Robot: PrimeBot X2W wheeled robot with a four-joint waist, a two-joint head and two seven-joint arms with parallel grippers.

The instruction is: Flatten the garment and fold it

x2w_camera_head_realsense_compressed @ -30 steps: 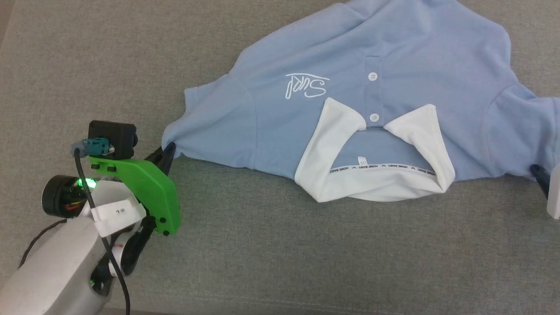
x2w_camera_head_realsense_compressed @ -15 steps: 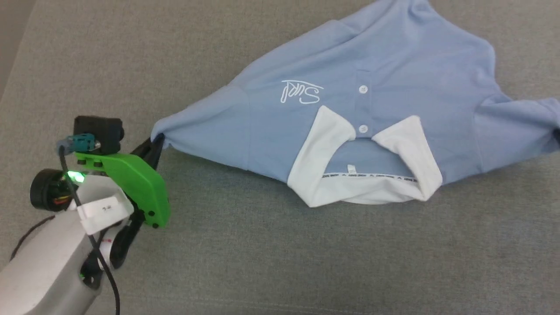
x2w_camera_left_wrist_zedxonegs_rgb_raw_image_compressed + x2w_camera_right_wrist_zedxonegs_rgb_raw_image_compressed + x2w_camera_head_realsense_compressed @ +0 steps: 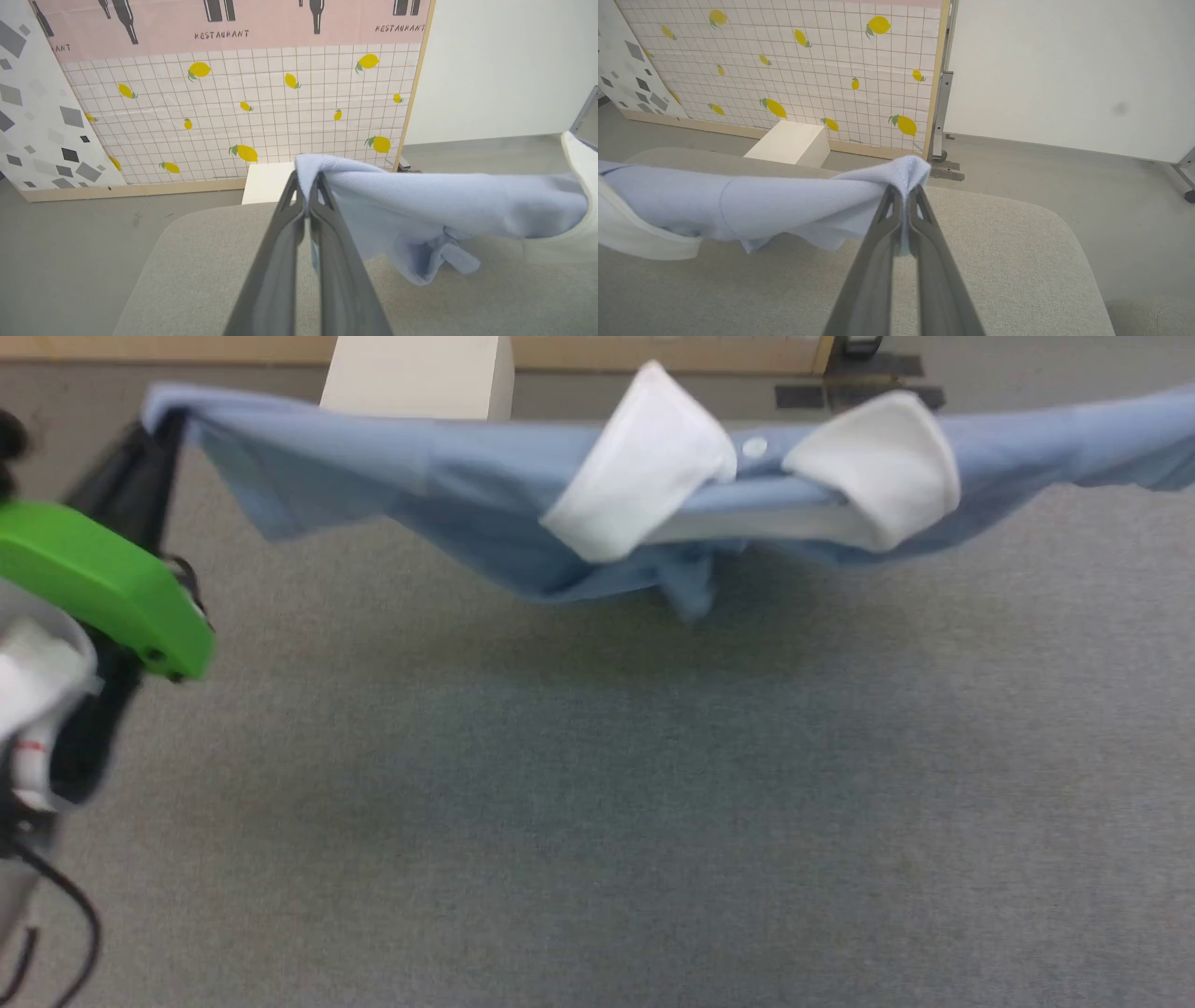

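The grey counter [image 3: 597,821] stretches under me. Above it the left gripper [image 3: 308,207] and right gripper [image 3: 903,198] are each pinched shut on a sleeve end, so the shirt [image 3: 420,495] hangs strung between them, collar [image 3: 644,476] toward me and its middle sagging low. I reckon the way to do this well is to spread the arms evenly until the sag goes, hold both ends level, then lay it down from the far edge, toward the lemon panel [image 3: 280,116].
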